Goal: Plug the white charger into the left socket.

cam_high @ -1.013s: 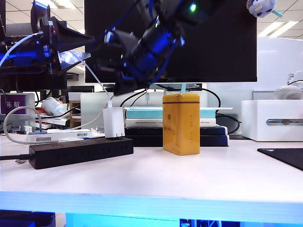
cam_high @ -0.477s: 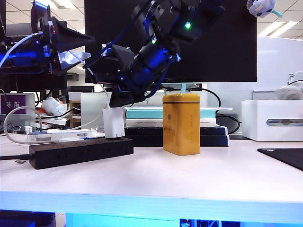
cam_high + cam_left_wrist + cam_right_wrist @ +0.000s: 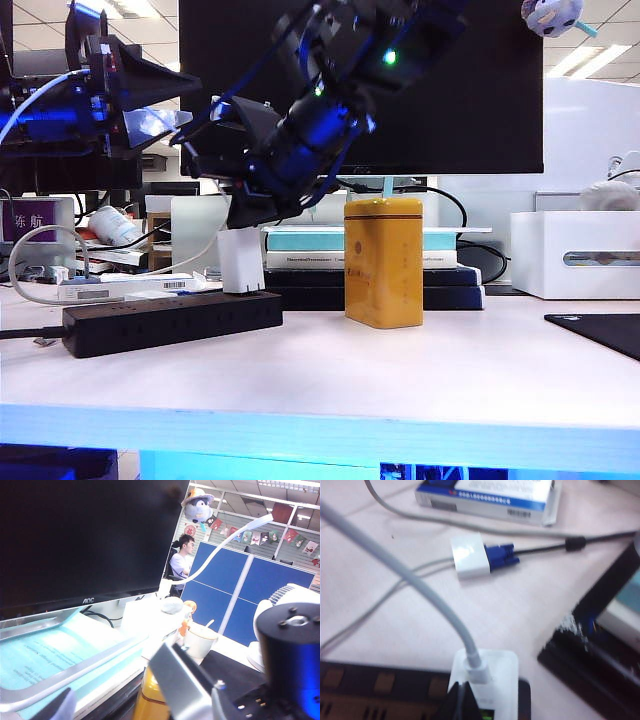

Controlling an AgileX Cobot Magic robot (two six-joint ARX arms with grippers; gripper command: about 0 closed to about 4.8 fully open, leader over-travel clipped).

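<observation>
From outside, your white charger stands upright on the black power strip at its right end — seated, not yet confirmed. The right gripper, fingers together, sits just above it. Right wrist view: fingers touching the charger's top. The left gripper, fingers apart, hangs aside, empty.

Right gripper: jaws closed, pointing obliquely down, arm slanting in from upper right. Left gripper: raised high, level, jaws spread wide, nothing between them.
</observation>
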